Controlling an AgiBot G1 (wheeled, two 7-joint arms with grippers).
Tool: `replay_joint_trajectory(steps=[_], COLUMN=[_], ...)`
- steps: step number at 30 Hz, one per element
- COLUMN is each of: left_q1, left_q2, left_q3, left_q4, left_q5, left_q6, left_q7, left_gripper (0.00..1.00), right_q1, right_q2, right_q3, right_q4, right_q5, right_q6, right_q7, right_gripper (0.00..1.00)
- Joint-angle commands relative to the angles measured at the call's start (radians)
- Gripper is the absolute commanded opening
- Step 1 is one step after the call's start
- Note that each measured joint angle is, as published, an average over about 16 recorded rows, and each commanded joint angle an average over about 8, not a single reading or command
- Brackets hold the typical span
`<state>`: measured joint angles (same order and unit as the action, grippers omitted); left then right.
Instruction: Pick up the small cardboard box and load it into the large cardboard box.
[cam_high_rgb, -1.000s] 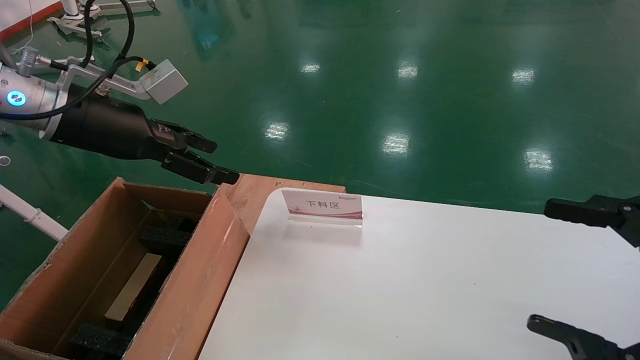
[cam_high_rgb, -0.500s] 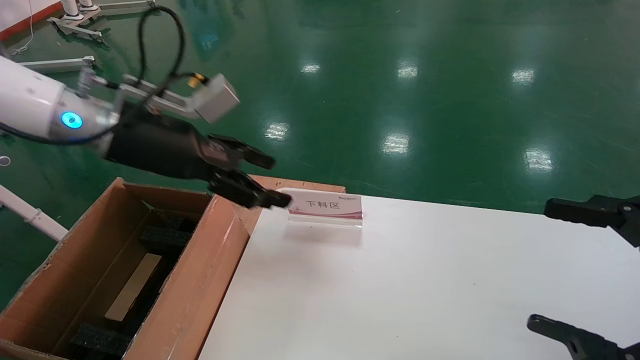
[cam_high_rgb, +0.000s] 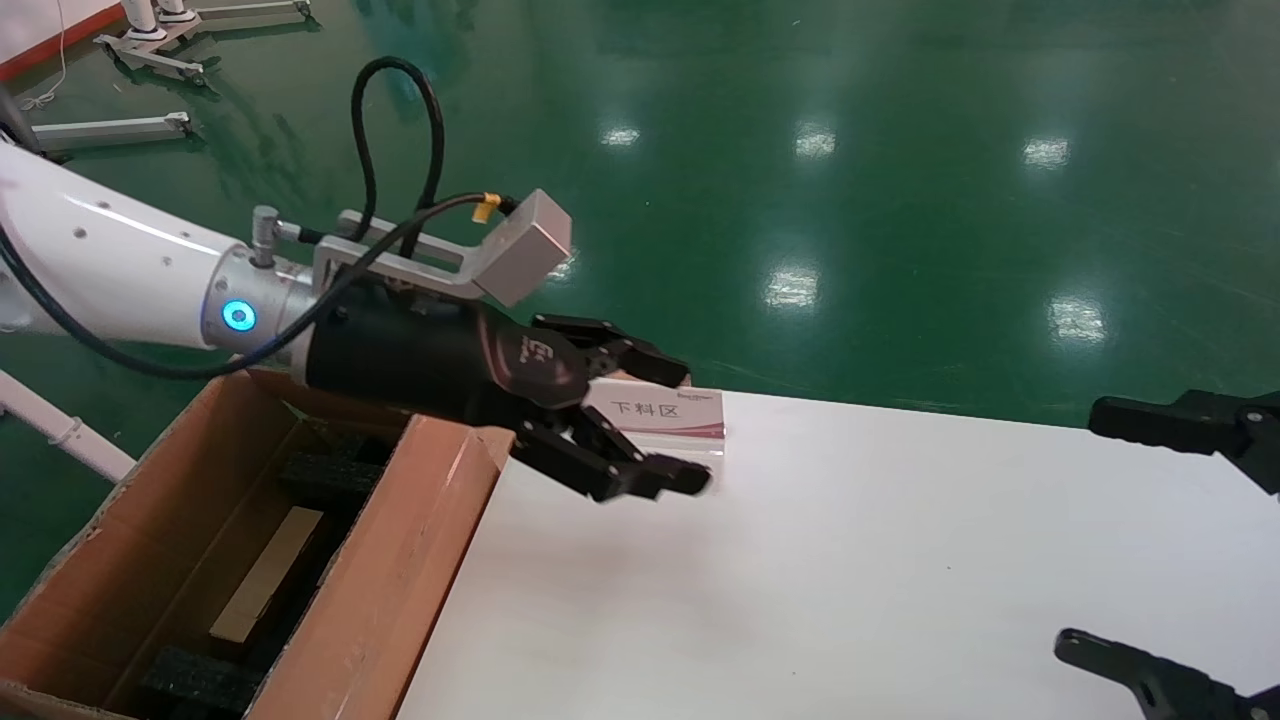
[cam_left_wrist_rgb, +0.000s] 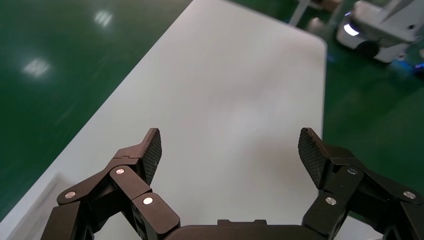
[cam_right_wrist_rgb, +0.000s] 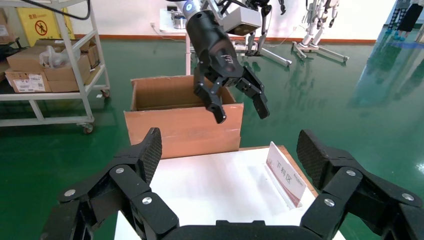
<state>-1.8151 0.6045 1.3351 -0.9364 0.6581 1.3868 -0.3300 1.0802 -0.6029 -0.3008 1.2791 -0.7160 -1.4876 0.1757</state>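
Note:
The large cardboard box stands open at the table's left end, with black foam blocks inside; it also shows in the right wrist view. The small cardboard box sits inside it between the foam, with only its pale tan narrow side showing. My left gripper is open and empty. It hovers over the white table's left end, just past the big box's wall, and is seen in its own view and from the right wrist. My right gripper is open and empty at the table's right edge.
A small white sign with a red stripe stands on the table's far left part, right behind my left gripper; it also shows in the right wrist view. Green floor lies around the table. A metal rack with cartons stands beyond the big box.
My left gripper has moved right and nearer, from above the big box's far corner to over the table in front of the sign. It stays open. The right arm has not moved.

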Motion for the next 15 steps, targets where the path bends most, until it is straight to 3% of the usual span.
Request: replay_joint_trajectory(steps=[1, 15], left_q1=[0.044, 0.353], left_q2=[0.000, 0.003], left_q3=[-0.063, -0.503], left_q4=[-0.021, -0.166], left_q5=[0.004, 0.035], left_q6=[0.007, 0.052], left_q7=[0.009, 0.068], left_gripper=[1.00, 1.00], right_q1=[0.000, 0.000], right_q2=[0.000, 0.000], right_q3=[0.000, -0.001], right_q4=[0.000, 0.000], right_q5=[0.000, 0.001], right_q6=[0.000, 0.000], right_q7=[0.000, 0.000], right_gripper=[1.00, 1.00])
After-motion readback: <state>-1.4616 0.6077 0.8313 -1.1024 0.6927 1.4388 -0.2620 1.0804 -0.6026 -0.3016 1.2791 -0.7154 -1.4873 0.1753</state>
